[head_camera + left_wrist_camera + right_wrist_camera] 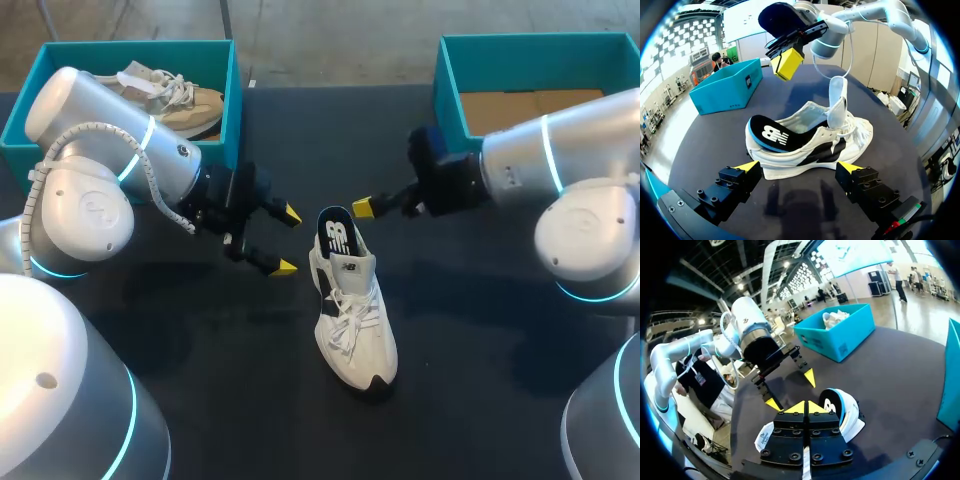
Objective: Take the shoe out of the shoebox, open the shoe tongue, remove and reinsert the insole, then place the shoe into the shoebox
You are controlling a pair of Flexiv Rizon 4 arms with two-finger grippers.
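Flanking shoe (355, 330) | left gripper (288, 241) fingers apart | right gripper (363, 207) fingers together

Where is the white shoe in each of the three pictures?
Head view: shoe just below the centre.
Left wrist view: shoe just ahead of the open left gripper.
Right wrist view: shoe just ahead of the shut right gripper, partly hidden by it.
Shared landmark: the black insole at the heel.
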